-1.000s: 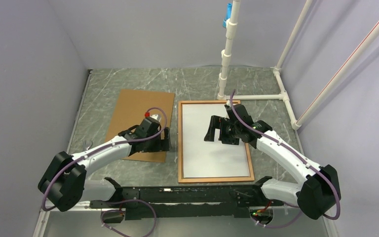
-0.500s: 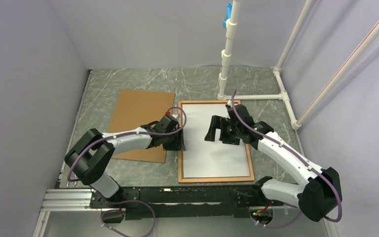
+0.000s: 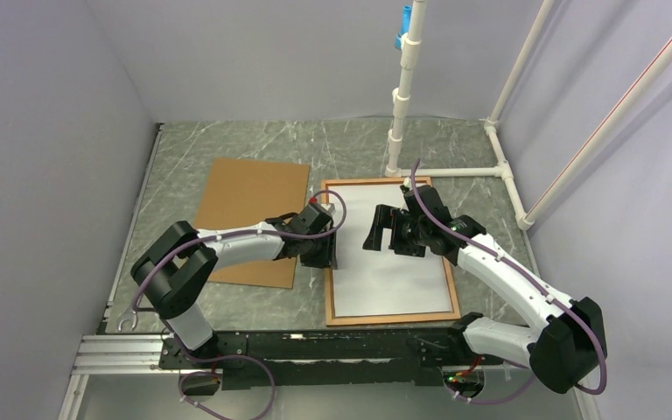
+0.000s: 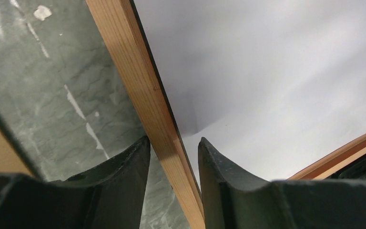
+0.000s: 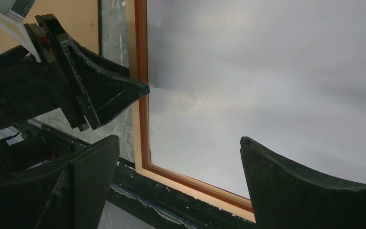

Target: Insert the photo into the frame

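While the frame (image 3: 394,319) lies flat on the green marbled table (image 3: 227,149), a bit skewed to the table edges, the photo (image 3: 394,280) sits inside it, white back up, with wood rail showing on all four sides.

Left gripper (image 4: 171,143): low on the frame's left rail, about mid-length, jaws roughly half closed and straddling the rail. Outer finger (image 4: 128,162) is on the table side and touches the rail's outer edge. Inner finger is over the photo's margin, with a thin strip of white showing between it and the rail. Can't tell from the wrist view whether it's actually clamping the wood or just bracketing it.

Right gripper (image 3: 387,238): above the upper middle of the photo, jaws spread wide, holding nothing. Its wrist view shows only the white sheet between the fingers, and the fingertips are well clear of the paper.

Brown backing board (image 3: 249,201) lies flat to the left of the frame, with a strip of bare table between its right edge and the rail.
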Robot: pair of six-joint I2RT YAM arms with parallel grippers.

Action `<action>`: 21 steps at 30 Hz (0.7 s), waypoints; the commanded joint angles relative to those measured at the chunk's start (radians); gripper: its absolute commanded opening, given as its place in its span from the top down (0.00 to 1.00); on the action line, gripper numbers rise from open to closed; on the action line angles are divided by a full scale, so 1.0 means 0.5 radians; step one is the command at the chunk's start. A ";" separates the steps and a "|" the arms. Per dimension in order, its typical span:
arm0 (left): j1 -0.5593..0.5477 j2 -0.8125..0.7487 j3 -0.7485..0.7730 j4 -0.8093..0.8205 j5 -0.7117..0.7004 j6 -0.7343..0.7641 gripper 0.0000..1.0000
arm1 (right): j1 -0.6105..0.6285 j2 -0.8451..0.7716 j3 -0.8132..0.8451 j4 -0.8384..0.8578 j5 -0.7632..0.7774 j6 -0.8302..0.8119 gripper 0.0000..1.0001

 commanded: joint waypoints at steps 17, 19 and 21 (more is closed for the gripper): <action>-0.104 0.140 0.190 0.106 -0.044 0.013 0.40 | 0.006 -0.051 0.012 -0.011 0.049 -0.016 0.00; -0.100 0.066 0.141 0.134 -0.060 0.017 0.29 | 0.006 -0.043 0.003 -0.001 0.035 -0.015 0.00; -0.081 -0.023 0.078 0.173 -0.056 0.018 0.20 | 0.005 -0.030 -0.007 0.021 0.012 -0.012 0.00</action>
